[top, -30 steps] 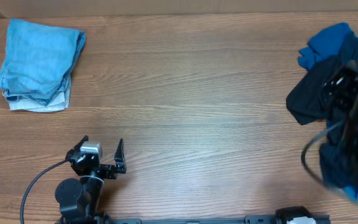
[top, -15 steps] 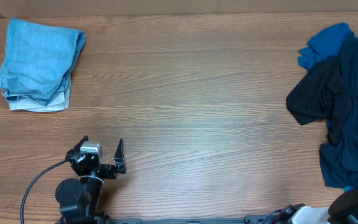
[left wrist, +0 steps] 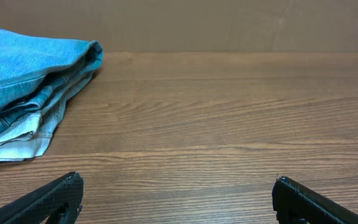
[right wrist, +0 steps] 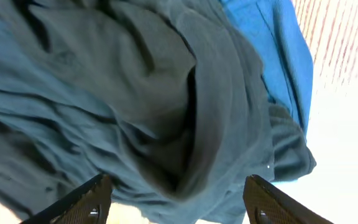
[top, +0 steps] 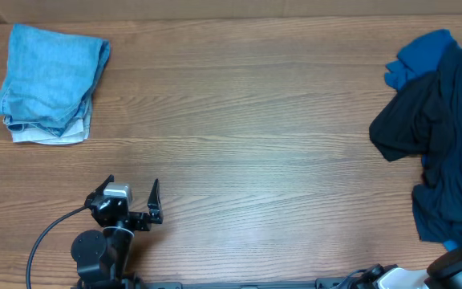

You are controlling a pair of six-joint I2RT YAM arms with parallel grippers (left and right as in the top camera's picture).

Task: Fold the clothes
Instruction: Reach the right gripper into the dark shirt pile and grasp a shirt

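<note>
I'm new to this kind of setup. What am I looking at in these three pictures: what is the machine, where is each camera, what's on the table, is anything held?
These are two robot arms at a wooden table, meant to fold clothes. One picture looks straight down from above. The other two come from a camera on each wrist, so the dark prongs at their bottom edges are that arm's own fingers. The left fingers stand wide open near the front edge, holding nothing, facing a folded stack of pale blue garments at the far left. On the right lies a crumpled heap of dark navy shirts with a bright blue shirt at its far end. The right fingers stand apart, pointed at that heap; nothing is visibly pinched between them.
</note>
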